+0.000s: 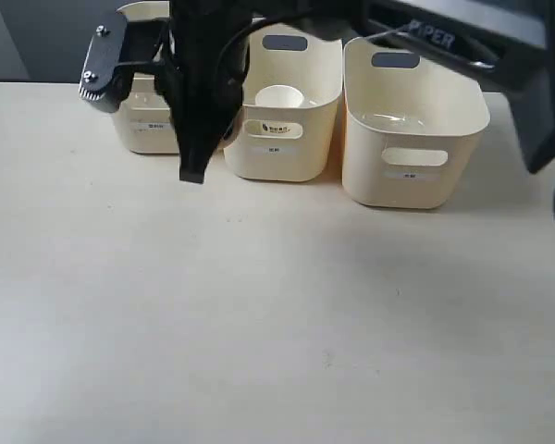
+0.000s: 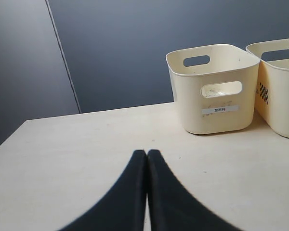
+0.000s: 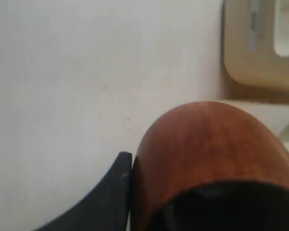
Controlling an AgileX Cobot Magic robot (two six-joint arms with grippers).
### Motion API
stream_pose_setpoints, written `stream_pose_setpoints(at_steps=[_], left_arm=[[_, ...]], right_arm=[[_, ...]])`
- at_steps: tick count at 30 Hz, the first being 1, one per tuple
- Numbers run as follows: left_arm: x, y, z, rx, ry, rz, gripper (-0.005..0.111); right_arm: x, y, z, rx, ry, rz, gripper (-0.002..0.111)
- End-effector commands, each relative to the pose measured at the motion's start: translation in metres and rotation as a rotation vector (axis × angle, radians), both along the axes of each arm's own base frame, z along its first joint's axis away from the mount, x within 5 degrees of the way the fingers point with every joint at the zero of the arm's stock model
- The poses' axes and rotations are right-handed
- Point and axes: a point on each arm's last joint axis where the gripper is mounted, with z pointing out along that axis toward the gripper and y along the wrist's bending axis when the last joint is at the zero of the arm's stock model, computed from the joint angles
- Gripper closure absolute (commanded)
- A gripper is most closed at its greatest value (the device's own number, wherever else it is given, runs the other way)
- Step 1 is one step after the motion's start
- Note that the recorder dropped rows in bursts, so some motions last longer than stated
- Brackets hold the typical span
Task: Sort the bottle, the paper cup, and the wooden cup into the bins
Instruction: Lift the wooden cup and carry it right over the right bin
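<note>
My right gripper [image 1: 196, 166] reaches across from the right and points down in front of the left bin [image 1: 141, 129]. In the right wrist view it [image 3: 197, 163] is shut on the reddish-brown wooden cup [image 3: 212, 154]. One black finger [image 3: 113, 192] presses the cup's side and the other is hidden behind it. The white paper cup [image 1: 279, 97] stands inside the middle bin [image 1: 287, 153]. A faint clear glint lies in the right bin [image 1: 412, 171]; I cannot tell whether it is the bottle. My left gripper [image 2: 147, 156] is shut and empty, high over the table, well short of the bins.
The right arm's links [image 1: 435, 42] stretch across above the bins. In the left wrist view the left bin [image 2: 214, 113] stands ahead with a second bin [image 2: 279, 101] beside it, before a dark wall [image 2: 135, 48]. The table's edge [image 2: 9, 137] is close.
</note>
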Motion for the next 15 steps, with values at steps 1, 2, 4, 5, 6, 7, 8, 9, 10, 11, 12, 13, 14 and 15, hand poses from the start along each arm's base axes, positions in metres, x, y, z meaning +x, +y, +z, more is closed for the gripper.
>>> stream_pose_setpoints(at_steps=[1, 2, 4, 5, 6, 7, 8, 9, 10, 11, 12, 13, 14, 15], left_arm=[[0.000, 0.000, 0.000, -0.001, -0.010, 0.001, 0.107], [0.000, 0.000, 0.000, -0.001, -0.010, 0.001, 0.107], [0.000, 0.000, 0.000, -0.001, -0.010, 0.001, 0.107], [0.000, 0.000, 0.000, -0.001, -0.010, 0.001, 0.107], [0.000, 0.000, 0.000, -0.001, -0.010, 0.001, 0.107], [0.000, 0.000, 0.000, -0.001, -0.010, 0.001, 0.107], [0.000, 0.000, 0.000, -0.001, -0.010, 0.001, 0.107], [0.000, 0.000, 0.000, -0.001, -0.010, 0.001, 0.107], [0.000, 0.000, 0.000, -0.001, -0.010, 0.001, 0.107], [0.000, 0.000, 0.000, -0.001, -0.010, 0.001, 0.107], [0.000, 0.000, 0.000, -0.001, -0.010, 0.001, 0.107], [0.000, 0.000, 0.000, -0.001, -0.010, 0.001, 0.107], [0.000, 0.000, 0.000, -0.001, -0.010, 0.001, 0.107], [0.000, 0.000, 0.000, -0.001, -0.010, 0.001, 0.107]], right_arm=[[-0.004, -0.016, 0.032, -0.003, -0.073, -0.066, 0.109], [-0.005, -0.019, 0.037, 0.003, -0.087, -0.080, 0.109], [-0.007, -0.022, 0.046, 0.015, -0.105, -0.096, 0.109], [-0.007, -0.024, 0.051, 0.022, -0.117, -0.108, 0.109], [-0.008, -0.025, 0.053, 0.024, -0.124, -0.118, 0.109], [-0.008, -0.027, 0.057, 0.028, -0.137, -0.130, 0.109], [-0.008, -0.030, 0.060, 0.030, -0.149, -0.154, 0.109], [-0.009, -0.033, 0.061, 0.026, -0.159, -0.176, 0.109], [-0.009, -0.036, 0.064, 0.016, -0.175, -0.183, 0.109], [-0.010, -0.039, 0.064, 0.001, -0.185, -0.190, 0.109], [-0.010, -0.043, 0.063, -0.018, -0.196, -0.196, 0.109], [-0.011, -0.046, 0.061, -0.036, -0.201, -0.202, 0.109], [-0.012, -0.050, 0.059, -0.057, -0.211, -0.211, 0.109], [-0.012, -0.053, 0.057, -0.079, -0.220, -0.216, 0.109]])
